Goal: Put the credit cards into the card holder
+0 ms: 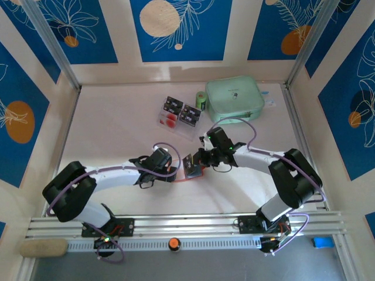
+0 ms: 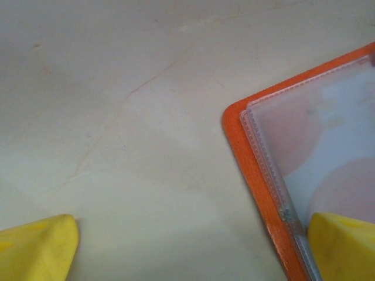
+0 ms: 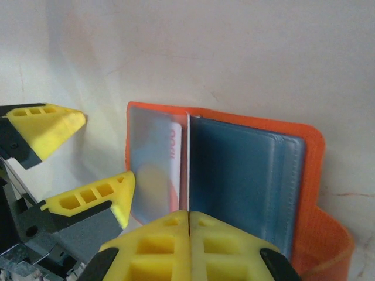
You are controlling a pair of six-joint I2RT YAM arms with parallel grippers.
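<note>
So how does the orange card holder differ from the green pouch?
The card holder is orange, the pouch mint green. The card holder is smaller than the pouch. The card holder is held open in the right jaws at mid-table; the pouch looks shut, farther back. The pouch rests on the table.

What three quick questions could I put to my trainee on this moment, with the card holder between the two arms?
1. True or false: the right jaws stand wide open.
2. Where do the loose credit cards lie in the top view? A) left of the mint-green zip pouch; B) inside that pouch; C) by the left arm's base.
3. Fill in: the card holder is held ___, its clear sleeves showing.
Key: 1 false, they are shut; 2 A; 3 open.
</note>
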